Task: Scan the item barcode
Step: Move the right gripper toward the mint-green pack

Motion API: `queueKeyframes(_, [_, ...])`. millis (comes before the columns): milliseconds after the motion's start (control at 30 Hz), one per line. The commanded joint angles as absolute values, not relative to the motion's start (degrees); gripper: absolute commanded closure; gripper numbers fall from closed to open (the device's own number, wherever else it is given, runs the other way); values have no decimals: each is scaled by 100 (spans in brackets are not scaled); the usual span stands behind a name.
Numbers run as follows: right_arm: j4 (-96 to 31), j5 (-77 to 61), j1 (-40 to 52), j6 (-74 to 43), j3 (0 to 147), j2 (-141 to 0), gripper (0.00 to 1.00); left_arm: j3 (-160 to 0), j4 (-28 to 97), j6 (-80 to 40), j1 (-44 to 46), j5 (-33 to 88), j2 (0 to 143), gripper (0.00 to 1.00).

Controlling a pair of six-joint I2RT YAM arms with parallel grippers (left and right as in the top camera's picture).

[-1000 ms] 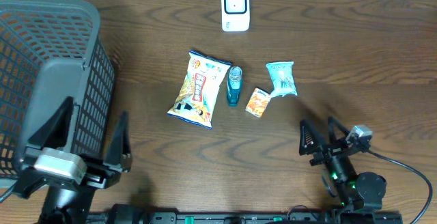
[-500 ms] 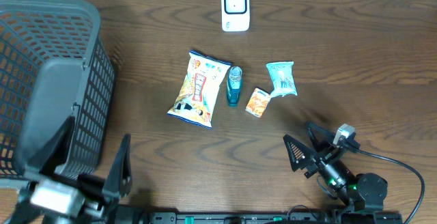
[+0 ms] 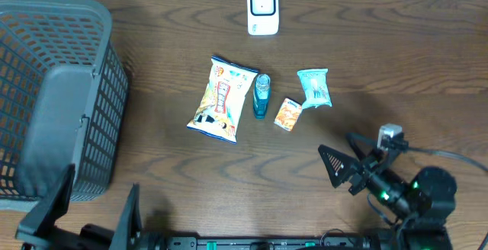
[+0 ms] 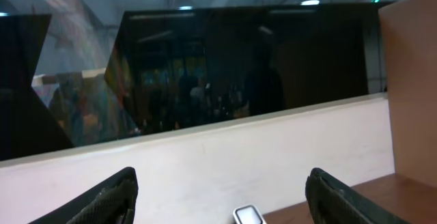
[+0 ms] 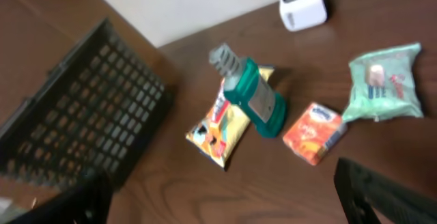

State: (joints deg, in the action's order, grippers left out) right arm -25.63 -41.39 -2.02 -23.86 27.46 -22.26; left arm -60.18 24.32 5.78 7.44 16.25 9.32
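Four items lie mid-table: a yellow snack bag (image 3: 223, 99), a teal bottle (image 3: 261, 95), a small orange pack (image 3: 288, 114) and a pale green pack (image 3: 314, 88). No barcode shows on any of them. The white scanner (image 3: 263, 8) stands at the far edge. My right gripper (image 3: 343, 155) is open and empty, just near-right of the items. Its wrist view shows the bottle (image 5: 256, 98), snack bag (image 5: 222, 128), orange pack (image 5: 314, 132) and green pack (image 5: 382, 84) ahead of the right gripper (image 5: 225, 203). At the near left edge my left gripper (image 3: 84, 219) is open and empty, and the left gripper (image 4: 222, 197) faces the far-off scanner (image 4: 248, 216).
A large dark plastic basket (image 3: 53, 97) fills the table's left side, also seen as the basket (image 5: 75, 121) in the right wrist view. A pale wall and a dark window lie beyond the table's far edge.
My left arm has drawn back toward the near table edge, away from the basket. My right gripper has swung left and tilted toward the items. The items have not moved.
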Motion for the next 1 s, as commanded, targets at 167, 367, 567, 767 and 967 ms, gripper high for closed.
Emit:
queueKeyframes(167, [-3710, -4128, -215, -1118, 4689, -3597, 1, -5977, 2467, 510, 952, 1669, 261, 21])
queueKeyframes(367, [-4687, -4130, -215, -749, 5413, -3896, 1, -6029, 2526, 556, 974, 1577, 16, 21])
queueKeyframes(567, [-5096, -4453, -215, -764, 5522, -3850, 1, -6029, 2521, 652, 974, 1581, 16, 21])
queueKeyframes(767, [-5030, -4331, -215, -764, 5507, -3852, 1, -6099, 2193, 1245, 974, 1184, 19, 21])
queueKeyframes(967, [-4987, -3953, -215, -764, 5507, -3881, 1, -6099, 1135, 1240, 974, 333, 19, 21])
